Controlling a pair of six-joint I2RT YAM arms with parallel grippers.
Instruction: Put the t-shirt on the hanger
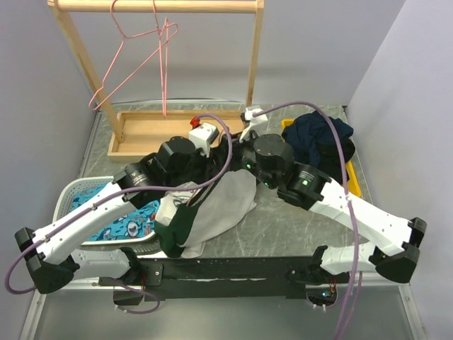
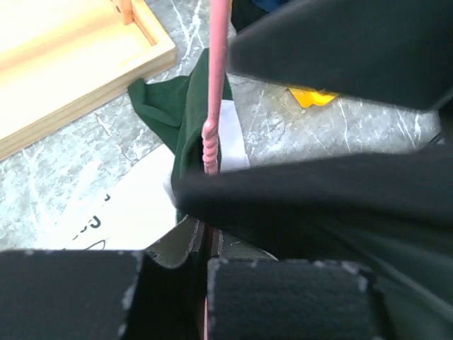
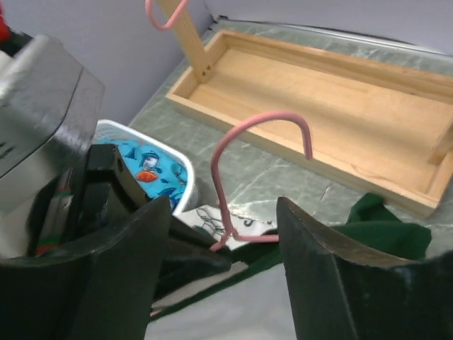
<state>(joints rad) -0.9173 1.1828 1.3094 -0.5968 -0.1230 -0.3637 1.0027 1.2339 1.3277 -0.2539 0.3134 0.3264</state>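
The t-shirt (image 1: 219,209) lies crumpled mid-table, dark green and pale grey, under both wrists. In the left wrist view the pink hanger (image 2: 216,71) runs straight up from my left gripper (image 2: 205,283), which is shut on the wire together with the green neck cloth (image 2: 163,106). The right wrist view shows the hanger's hook (image 3: 269,115) rising out of the shirt's collar (image 3: 382,234). My right gripper (image 3: 226,276) stands open around the hanger's neck without touching it, its fingers (image 3: 333,283) wide apart.
A wooden rack with a base tray (image 1: 177,131) stands at the back, two more pink hangers (image 1: 141,49) on its rail. A white basket (image 1: 78,191) with blue shark-print cloth sits left. A navy clothes heap (image 1: 322,138) fills a yellow bin at the right.
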